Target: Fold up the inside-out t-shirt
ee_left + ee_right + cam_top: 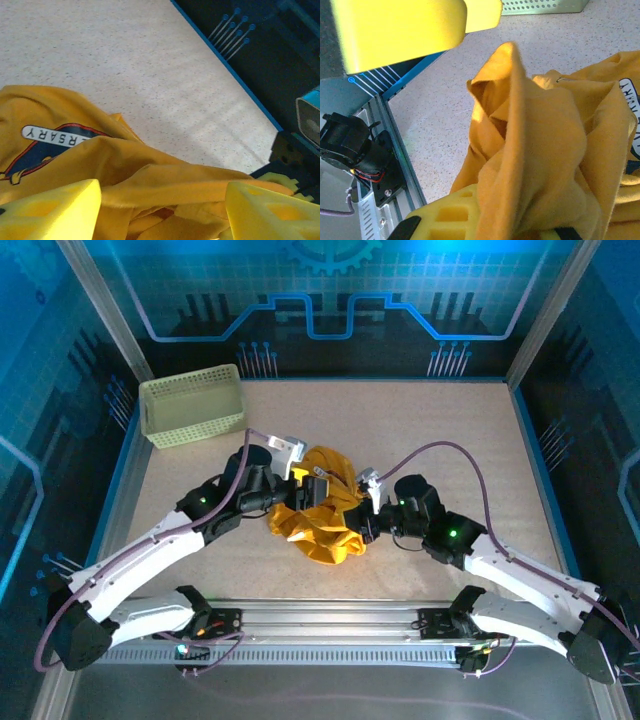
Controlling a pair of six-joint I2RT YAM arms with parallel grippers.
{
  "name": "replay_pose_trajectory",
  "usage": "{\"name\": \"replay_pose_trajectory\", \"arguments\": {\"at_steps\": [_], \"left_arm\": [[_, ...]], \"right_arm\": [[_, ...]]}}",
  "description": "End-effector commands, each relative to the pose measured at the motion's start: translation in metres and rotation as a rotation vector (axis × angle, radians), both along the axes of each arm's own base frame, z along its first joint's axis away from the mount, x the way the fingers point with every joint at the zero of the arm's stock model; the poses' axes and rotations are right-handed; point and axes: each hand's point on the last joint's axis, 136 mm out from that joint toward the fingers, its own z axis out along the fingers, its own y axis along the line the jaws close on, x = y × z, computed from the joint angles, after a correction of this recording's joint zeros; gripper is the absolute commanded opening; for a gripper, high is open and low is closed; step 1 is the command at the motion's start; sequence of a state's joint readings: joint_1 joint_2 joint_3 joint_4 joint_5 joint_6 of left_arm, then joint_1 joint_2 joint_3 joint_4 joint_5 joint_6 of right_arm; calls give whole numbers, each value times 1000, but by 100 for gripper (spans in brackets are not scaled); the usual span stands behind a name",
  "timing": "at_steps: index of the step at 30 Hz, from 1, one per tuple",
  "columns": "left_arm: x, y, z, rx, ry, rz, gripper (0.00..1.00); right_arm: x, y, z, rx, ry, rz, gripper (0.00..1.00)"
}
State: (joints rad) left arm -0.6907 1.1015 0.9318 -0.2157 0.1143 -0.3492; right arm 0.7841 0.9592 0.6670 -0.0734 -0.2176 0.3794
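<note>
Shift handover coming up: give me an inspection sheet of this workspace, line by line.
Surface: speckled beige table, no stains seen.
Job's things: t-shirt bunched mid-table, unfolded, printed badge showing.
Clutter: green basket at far left corner, apart from the shirt.
Grippers: left pincer open over the cloth; right pincer shut beside it, hold unclear.
Cables: purple cables arch above both arms, off the cloth.
Surroundings: blue patterned walls; metal rail at near edge.

Robot lab enclosure, circuit-print walls [320, 310], aluminium frame [105, 310]
</note>
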Motion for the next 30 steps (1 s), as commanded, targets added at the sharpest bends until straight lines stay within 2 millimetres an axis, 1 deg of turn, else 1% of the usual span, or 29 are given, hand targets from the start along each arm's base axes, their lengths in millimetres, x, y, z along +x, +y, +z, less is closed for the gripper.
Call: {"name": "replay_pose_trajectory", "arguments": {"at_steps": [1,5,9,12,13,15,17,18,21,23,24,27,30], "left_arm": [[-11,-16,-9,-48,63,-86,64],[-11,-28,-22,-56,121,-120,58],[-23,-39,-21,-90,139,-159,53],[-32,-36,-21,-94,140,-136,52],[-34,-33,-21,-81,134,-118,54],[-40,-23,-20,-50,112,-76,61],[-47,-18,-14,-58,96,-70,61],[-51,-16,-11,-71,97,-76,61],[-66,-19,-9,-99,118,-120,55],[-72,-22,-14,-105,139,-149,54],[-74,-24,-20,-105,154,-160,53],[-71,-28,-35,-100,180,-149,52],[-61,-33,-41,-143,185,-121,50]], "right_arm": [[4,-2,10,16,-51,-6,0],[4,-3,9,16,-49,-13,0],[6,-4,8,11,-46,-23,0],[8,-5,7,3,-49,-37,0],[10,-6,8,0,-52,-44,0],[12,-5,8,-7,-52,-46,0],[13,-4,8,-12,-51,-47,0],[15,-4,7,-16,-50,-50,0],[16,-3,6,-22,-46,-49,0],[16,-2,8,-17,-49,-48,0],[16,-1,8,-16,-49,-47,0],[15,-1,11,-5,-54,-44,0],[12,0,15,3,-57,-31,0]]}}
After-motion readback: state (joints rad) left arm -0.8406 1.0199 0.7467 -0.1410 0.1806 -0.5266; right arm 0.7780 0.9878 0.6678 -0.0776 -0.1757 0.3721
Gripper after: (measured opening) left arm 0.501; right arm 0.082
